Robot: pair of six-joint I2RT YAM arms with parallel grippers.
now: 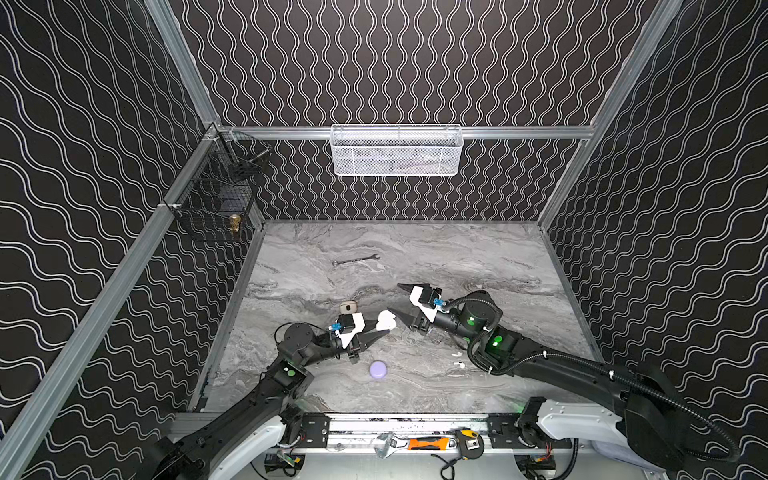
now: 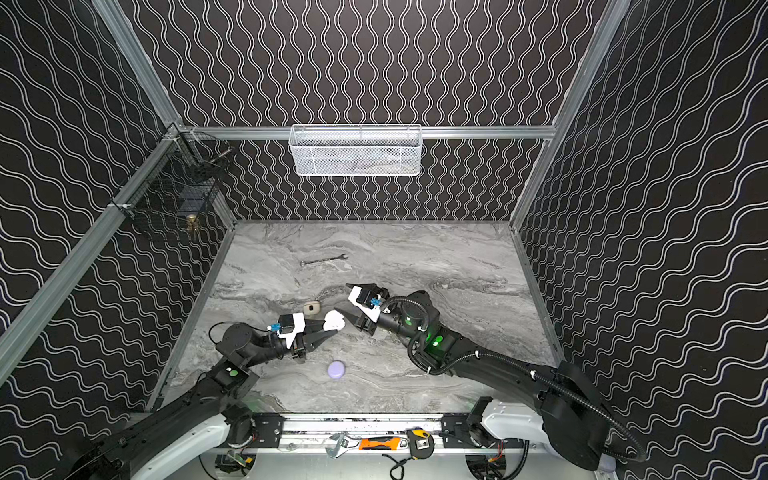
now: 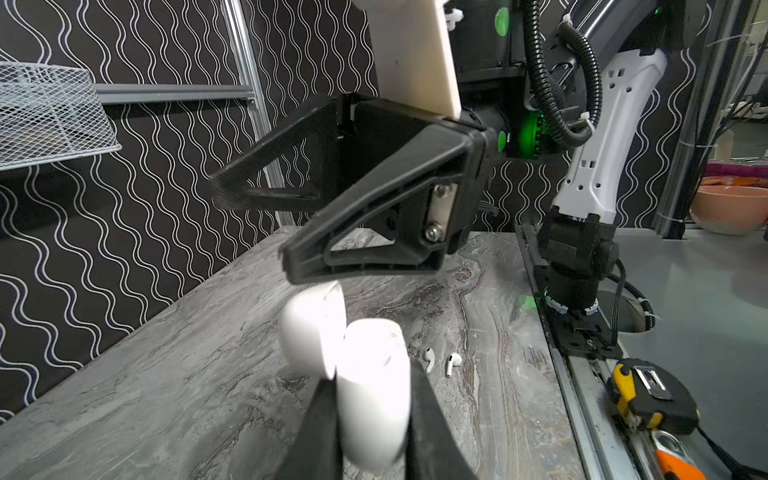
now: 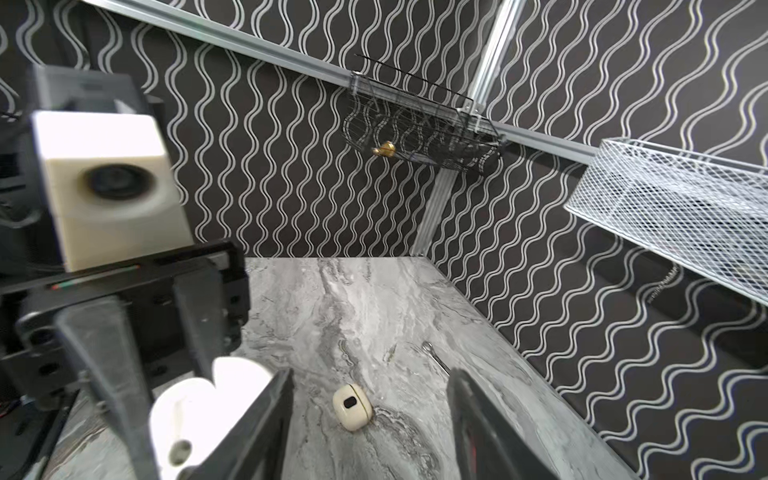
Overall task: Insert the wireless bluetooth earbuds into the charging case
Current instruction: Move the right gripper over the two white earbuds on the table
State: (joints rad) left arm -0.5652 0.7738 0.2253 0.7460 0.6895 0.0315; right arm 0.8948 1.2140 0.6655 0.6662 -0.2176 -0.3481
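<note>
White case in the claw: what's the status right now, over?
Left gripper shut on white case, lid open. Right gripper open, empty, beside lid. Two earbuds loose on table, close by right arm.

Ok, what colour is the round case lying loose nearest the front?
The case is pale lavender, clearest in a top view.

Worktop [image 1: 478, 257]: smooth grey marble-look surface, slight sheen. White case [image 3: 374, 395] & earbuds [image 3: 429, 359]: glossy plastic. Cream case [image 4: 352, 406]: smooth satin plastic. Right gripper [image 3: 249, 220]: matt black plastic w/ fine ridged texture. Wrench [image 1: 355, 260], toward worktop's back edge: bare metal. Basket [image 1: 395, 151]: white-coated metal mesh.
</note>
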